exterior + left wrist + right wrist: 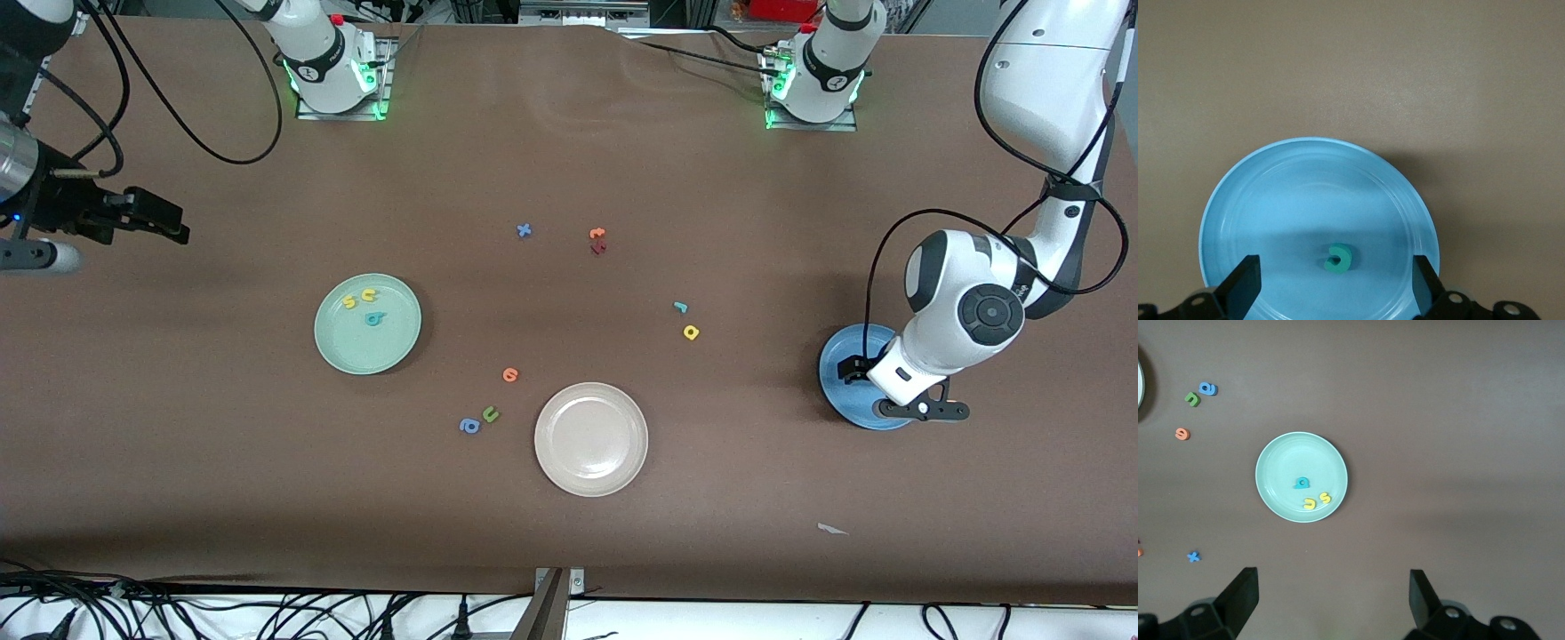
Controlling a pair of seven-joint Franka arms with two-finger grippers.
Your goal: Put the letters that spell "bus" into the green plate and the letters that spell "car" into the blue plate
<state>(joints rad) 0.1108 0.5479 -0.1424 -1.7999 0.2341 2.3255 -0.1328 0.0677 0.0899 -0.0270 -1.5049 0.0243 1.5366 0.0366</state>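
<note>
Over the blue plate (pixel 845 391) at the left arm's end of the table, the left gripper (pixel 920 409) hangs with its jaws spread and empty; the teal c (pixel 1337 259) lies loose in the plate under it. The step in hand looks like clearing away after this drop: a straight rise would keep the fingers from knocking the c or the rim. Next come the teal r (pixel 680 308) and yellow a (pixel 691 332), just beside each other on bare table, so a narrow, centred pinch on one alone is wise. Teal b (pixel 374 318), yellow u (pixel 368 295) and yellow s (pixel 349 302) sit in the green plate (pixel 338 342). The right gripper (pixel 173 229) draws back open, off that plate toward the table's edge
</note>
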